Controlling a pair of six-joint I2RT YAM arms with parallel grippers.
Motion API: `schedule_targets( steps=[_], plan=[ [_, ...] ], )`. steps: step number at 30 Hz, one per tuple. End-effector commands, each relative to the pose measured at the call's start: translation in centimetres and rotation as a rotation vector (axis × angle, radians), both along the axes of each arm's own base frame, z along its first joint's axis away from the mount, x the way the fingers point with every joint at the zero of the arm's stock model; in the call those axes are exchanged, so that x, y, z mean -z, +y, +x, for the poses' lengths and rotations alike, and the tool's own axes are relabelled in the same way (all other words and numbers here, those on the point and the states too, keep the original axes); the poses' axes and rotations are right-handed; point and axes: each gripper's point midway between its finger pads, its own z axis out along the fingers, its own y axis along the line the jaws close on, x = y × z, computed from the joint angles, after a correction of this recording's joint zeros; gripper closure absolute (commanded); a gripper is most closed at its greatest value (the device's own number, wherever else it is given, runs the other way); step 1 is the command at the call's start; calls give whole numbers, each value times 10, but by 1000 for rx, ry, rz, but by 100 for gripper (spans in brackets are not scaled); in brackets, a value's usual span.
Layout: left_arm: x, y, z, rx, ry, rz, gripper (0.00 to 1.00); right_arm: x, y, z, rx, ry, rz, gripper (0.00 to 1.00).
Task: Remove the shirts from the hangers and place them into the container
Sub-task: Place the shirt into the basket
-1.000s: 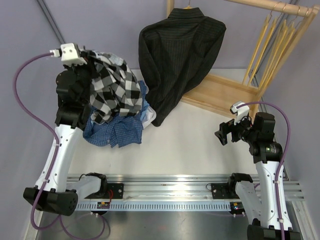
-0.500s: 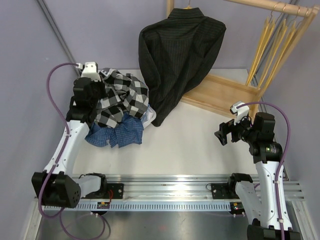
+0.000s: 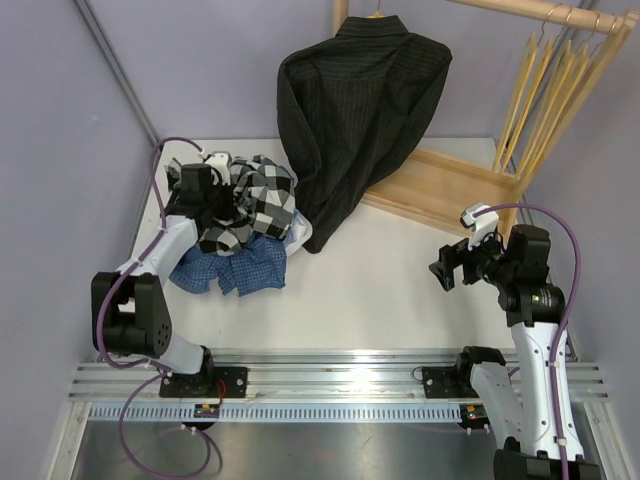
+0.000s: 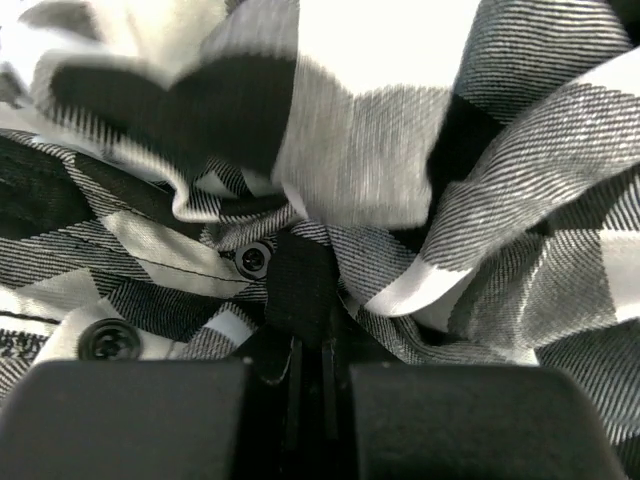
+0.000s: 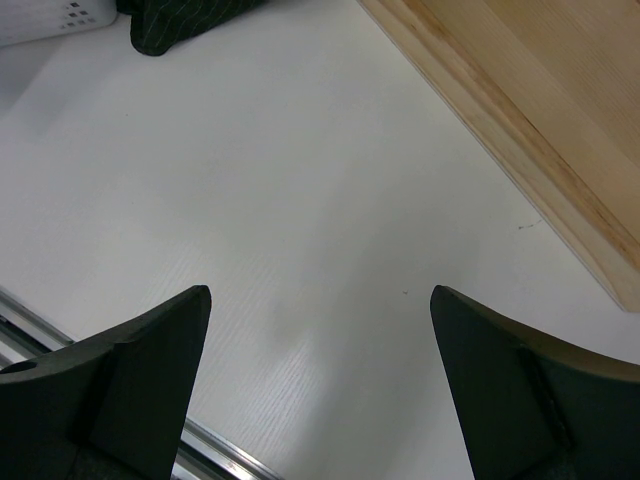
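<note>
My left gripper [image 4: 305,342] is shut on a dark fold of the black-and-white check shirt [image 4: 420,150], which fills the left wrist view. From above, that gripper [image 3: 212,190] sits low on the clothes pile at the table's left, with the check shirt [image 3: 255,198] bunched on top of a blue check shirt [image 3: 235,268]. The container [image 5: 55,15] shows only as a white perforated corner; the pile hides the rest of it. A black pinstriped shirt [image 3: 360,105] hangs on the rail. Several bare hangers [image 3: 548,90] hang at the right. My right gripper [image 3: 450,265] is open over bare table [image 5: 320,200].
The wooden rack base [image 3: 450,185] lies at the back right under the wooden rail [image 3: 545,12]; its edge [image 5: 540,150] is close to my right gripper. The pinstriped shirt's hem [image 5: 185,25] reaches the table near the container. A metal rail [image 3: 340,365] runs along the near edge.
My left arm has come down, lowering the check shirt from high above the pile onto it. The right arm has not moved.
</note>
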Motion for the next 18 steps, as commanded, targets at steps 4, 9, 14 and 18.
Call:
schedule_targets(
  steps=[4, 9, 14, 18],
  plan=[
    [2, -8, -16, 42, 74, -21, 98, -8, 1, 1, -10, -36, 5, 0],
    [-51, -8, -18, 27, -69, -49, 47, -9, 1, 1, -14, -41, 4, 0],
    [-120, -12, -31, 34, -238, -96, 9, -8, 1, 1, -11, -40, 4, 1],
    [-157, -12, -47, 39, -324, -104, 1, -9, 0, 1, -10, -42, 2, 1]
  ],
)
